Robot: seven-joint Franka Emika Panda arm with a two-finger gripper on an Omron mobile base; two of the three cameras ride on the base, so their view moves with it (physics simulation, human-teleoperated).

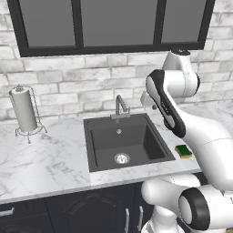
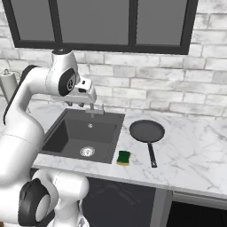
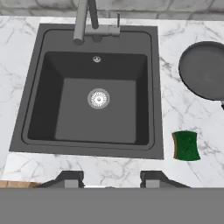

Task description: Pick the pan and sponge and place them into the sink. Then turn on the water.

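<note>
Right base view: pan [image 2: 146, 131] on counter right of sink [image 2: 53, 137], sponge [image 2: 123, 157] just before it. Gripper [image 3: 111, 179] high, jaws apart, empty. Pan likely stiff, heavy: grasp handle [image 2: 151, 155]. Sponge soft, light.

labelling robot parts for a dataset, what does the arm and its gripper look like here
The arm is made of glossy white rounded segments with dark grey-black bands and caps at the joints. The gripper has a boxy white hand and two small dark grey finger tips. No cables are visible.
</note>
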